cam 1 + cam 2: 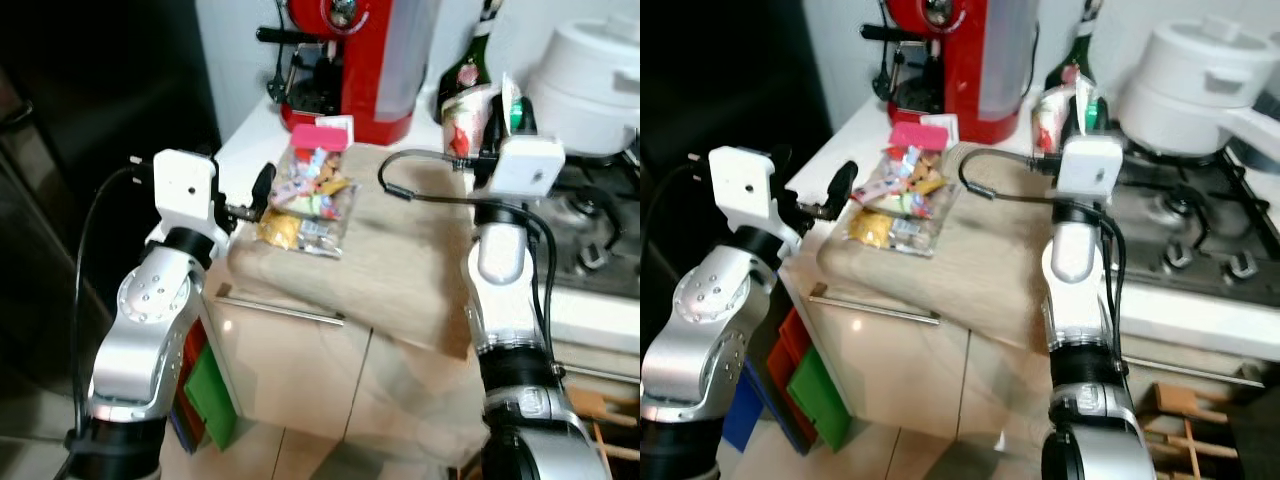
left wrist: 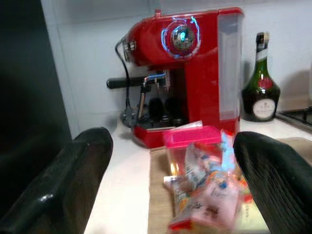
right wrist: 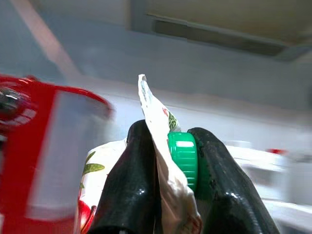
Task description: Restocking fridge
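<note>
**A:** Head views first. What do they show?

**B:** I have the left gripper (image 1: pixel 262 190) raised over the counter, fingers spread, holding nothing. The snack bag (image 1: pixel 307 195) lies flat on the brown mat (image 1: pixel 400 265), just ahead of those fingers and touching neither. Its long axis runs away from me toward the red coffee machine (image 1: pixel 360 60), pink header farthest. The left arm is much the nearer. The right gripper (image 1: pixel 1077 112) is raised near the green bottle (image 1: pixel 463 75), clamped on a soft pouch.

**A:** Left wrist view?

**B:** The two fingers (image 2: pixel 73 185) frame the bag (image 2: pixel 204 190) between them, but I judge a straight advance would pass over it. The print on the wrappers is too blurred to read; the bottle's label is likewise illegible.

**A:** Right wrist view?

**B:** The fingers (image 3: pixel 129 190) are closed on the pouch's folded top (image 3: pixel 156 126) and green screw cap (image 3: pixel 184 158). A leaf motif shows; I can read no brand.
</note>
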`<state>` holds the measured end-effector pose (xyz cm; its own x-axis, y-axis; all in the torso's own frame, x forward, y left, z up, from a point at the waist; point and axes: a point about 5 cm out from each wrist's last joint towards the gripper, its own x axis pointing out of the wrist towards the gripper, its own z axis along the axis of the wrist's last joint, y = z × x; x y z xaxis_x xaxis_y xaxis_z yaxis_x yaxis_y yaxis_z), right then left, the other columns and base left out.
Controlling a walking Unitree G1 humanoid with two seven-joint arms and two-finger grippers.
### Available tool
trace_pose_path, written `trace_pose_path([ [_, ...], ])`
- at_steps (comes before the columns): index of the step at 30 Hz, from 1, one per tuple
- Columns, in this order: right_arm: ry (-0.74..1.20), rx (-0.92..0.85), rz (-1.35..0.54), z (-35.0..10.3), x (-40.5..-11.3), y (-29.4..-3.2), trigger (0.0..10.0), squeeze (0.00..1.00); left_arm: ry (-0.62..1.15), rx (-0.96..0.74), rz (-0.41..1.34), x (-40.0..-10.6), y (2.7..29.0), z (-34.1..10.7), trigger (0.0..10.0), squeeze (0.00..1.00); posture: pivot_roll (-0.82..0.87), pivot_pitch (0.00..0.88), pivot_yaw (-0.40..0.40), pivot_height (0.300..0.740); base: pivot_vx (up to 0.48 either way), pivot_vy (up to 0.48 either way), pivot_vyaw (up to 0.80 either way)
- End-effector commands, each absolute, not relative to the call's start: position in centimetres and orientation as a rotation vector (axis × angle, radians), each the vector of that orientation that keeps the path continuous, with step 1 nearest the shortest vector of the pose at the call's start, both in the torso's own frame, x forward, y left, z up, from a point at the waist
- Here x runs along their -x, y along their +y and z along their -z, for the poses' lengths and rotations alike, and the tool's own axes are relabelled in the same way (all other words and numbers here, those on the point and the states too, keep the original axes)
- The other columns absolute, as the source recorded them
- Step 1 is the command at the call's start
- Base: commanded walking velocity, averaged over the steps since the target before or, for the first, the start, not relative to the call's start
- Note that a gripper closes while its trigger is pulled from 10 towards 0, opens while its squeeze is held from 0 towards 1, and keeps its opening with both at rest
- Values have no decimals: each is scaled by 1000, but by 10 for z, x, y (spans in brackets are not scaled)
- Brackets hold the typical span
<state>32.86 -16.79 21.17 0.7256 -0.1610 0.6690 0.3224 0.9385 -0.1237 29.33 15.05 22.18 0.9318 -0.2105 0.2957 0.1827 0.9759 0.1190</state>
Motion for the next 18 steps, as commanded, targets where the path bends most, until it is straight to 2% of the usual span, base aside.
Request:
trace_pose_path([
  [1,-747,277,287,-215,-322,-169,0,0,-326,-96,162,-291,151,-219,10000,0,-35,0,55,740,0,0,0],
  [6,-692,342,337,-201,-312,-179,0,0,-340,-27,134,-292,150,-219,10000,0,-48,0,56,740,0,0,0],
  [9,-681,342,341,-200,-312,-176,0,0,-351,3,118,-297,151,-222,10000,0,-66,0,69,740,0,0,0],
  [14,-669,321,279,-202,-321,-164,0,0,-372,-13,117,-304,148,-226,10000,0,-66,0,45,740,0,0,0],
  [18,-564,277,211,-191,-330,-161,0,0,-377,-1,107,-307,150,-226,10000,0,-66,0,28,740,-256,0,0],
])
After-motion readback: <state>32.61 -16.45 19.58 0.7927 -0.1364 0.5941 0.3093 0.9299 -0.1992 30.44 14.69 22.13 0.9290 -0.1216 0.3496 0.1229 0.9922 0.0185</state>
